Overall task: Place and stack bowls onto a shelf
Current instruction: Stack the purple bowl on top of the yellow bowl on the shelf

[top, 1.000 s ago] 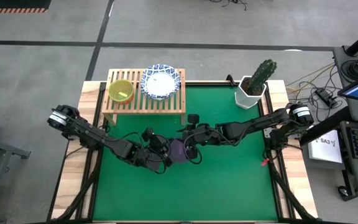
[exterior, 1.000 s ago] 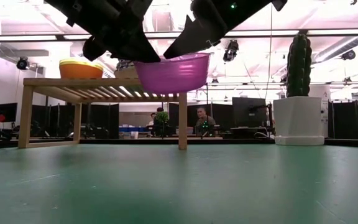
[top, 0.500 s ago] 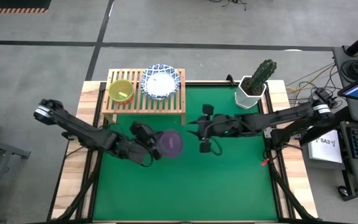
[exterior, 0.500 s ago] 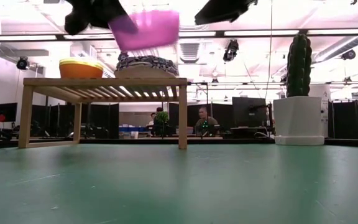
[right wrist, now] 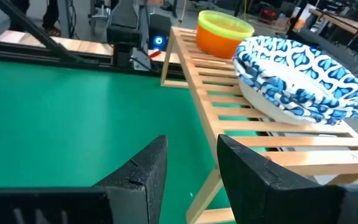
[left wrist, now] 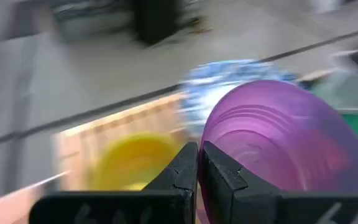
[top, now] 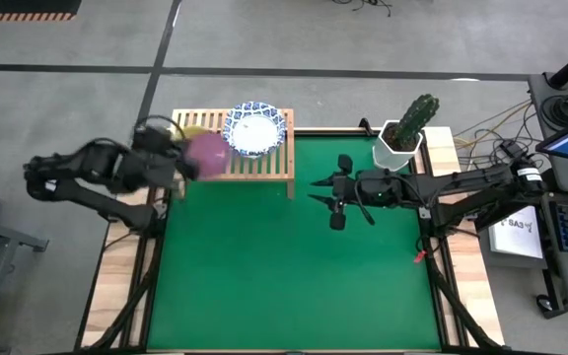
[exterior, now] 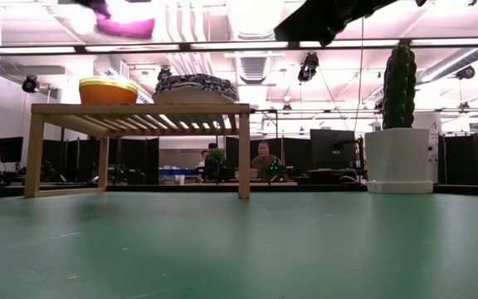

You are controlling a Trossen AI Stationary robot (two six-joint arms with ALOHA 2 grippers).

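My left gripper (top: 187, 158) is shut on the purple bowl (top: 208, 150) and holds it high over the left part of the light-wood slatted shelf (top: 264, 170). The yellow-green bowl (right wrist: 224, 28) sits there stacked in an orange-red one, partly hidden under the purple bowl in the high view. The blue-patterned white bowls (top: 256, 129) rest stacked on the shelf's right half. In the low view the purple bowl (exterior: 127, 25) shows well above the shelf top. My right gripper (top: 335, 202) hangs open over the green mat, right of the shelf, touching nothing. My left gripper (left wrist: 199, 163) pinches the purple bowl at its rim (left wrist: 209, 155) between the two fingers, on the bowl's side nearest the table's left edge. The bowl (left wrist: 278, 143) is lifted clear, above the shelf and the yellow-green bowl; blur hides how it tilts.
A cactus in a white angular pot (top: 402, 138) stands at the far right corner of the green mat (top: 294, 276). The shelf stands along the mat's far edge. In the low view people sit in the room (exterior: 264, 158) behind the table.
My left gripper has carried the purple bowl up from low over the mat's middle toward the far left, to above the shelf's left part. My right gripper, first at the bowl's right side, has drawn away from it toward the table's right.
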